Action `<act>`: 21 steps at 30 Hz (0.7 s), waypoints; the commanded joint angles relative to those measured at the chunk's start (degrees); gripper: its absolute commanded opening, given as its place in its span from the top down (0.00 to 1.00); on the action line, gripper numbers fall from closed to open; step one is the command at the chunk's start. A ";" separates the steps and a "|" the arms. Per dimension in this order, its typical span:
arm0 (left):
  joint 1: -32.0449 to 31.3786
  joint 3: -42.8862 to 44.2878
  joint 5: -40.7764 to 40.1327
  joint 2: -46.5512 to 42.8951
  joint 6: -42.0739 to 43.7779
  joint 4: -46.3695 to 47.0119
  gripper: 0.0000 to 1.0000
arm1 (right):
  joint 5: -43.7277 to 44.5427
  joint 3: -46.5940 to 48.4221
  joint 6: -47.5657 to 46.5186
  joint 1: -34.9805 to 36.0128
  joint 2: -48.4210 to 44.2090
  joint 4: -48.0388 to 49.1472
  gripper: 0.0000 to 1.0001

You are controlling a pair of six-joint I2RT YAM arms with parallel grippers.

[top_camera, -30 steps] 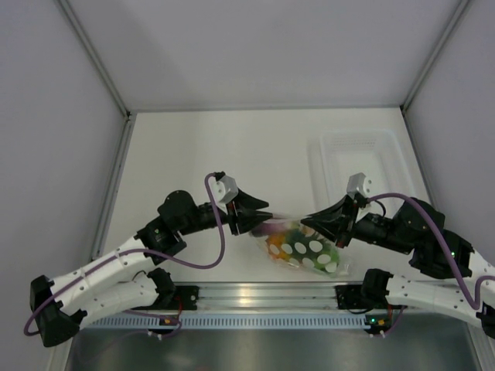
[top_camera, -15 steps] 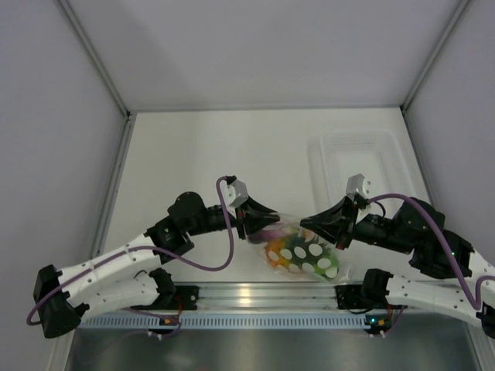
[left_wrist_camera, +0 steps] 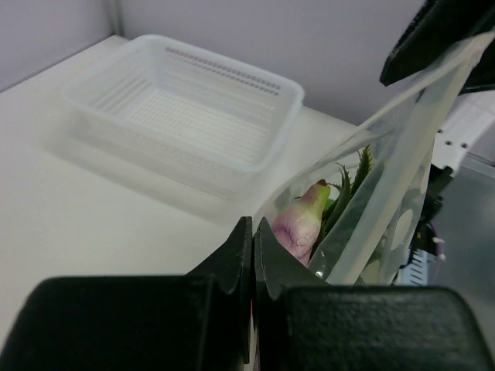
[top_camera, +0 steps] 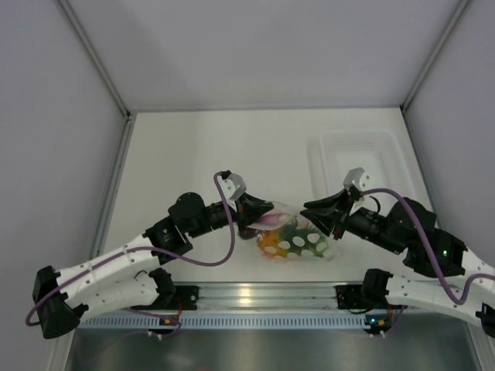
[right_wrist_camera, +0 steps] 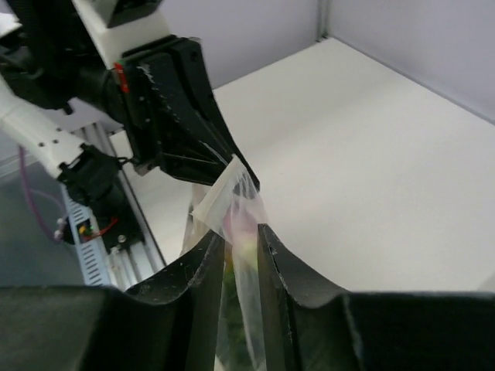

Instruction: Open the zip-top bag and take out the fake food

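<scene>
zip-top bag (top_camera: 309, 246): clear, white-dotted, crumpled | fake food (top_camera: 271, 242): inside bag

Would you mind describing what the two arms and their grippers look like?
The left arm and right arm have white lower links, black upper joints and a purple cable each. The left gripper and right gripper are black and wedge-shaped, with grey wrist cameras.

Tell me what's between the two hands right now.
The zip-top bag, with fake food inside, spans the gap between the left hand and the right hand; the top view shows it best.
</scene>
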 commanded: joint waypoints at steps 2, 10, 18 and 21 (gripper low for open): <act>-0.02 3.58 -18.33 -2.98 -1.51 -4.38 1.00 | 12.74 -0.69 -0.20 -0.31 3.89 5.53 0.73; -0.11 8.50 -40.02 -3.87 -9.15 -12.74 1.00 | 22.84 -0.86 8.75 -1.71 11.62 9.57 0.51; -0.02 7.19 -50.07 -2.73 -23.20 -13.97 1.00 | 19.79 -10.69 23.07 -3.56 15.49 22.83 0.45; -0.02 5.70 -52.09 -2.72 -27.61 -13.71 1.00 | 16.36 -13.34 28.44 -5.40 17.42 29.60 0.43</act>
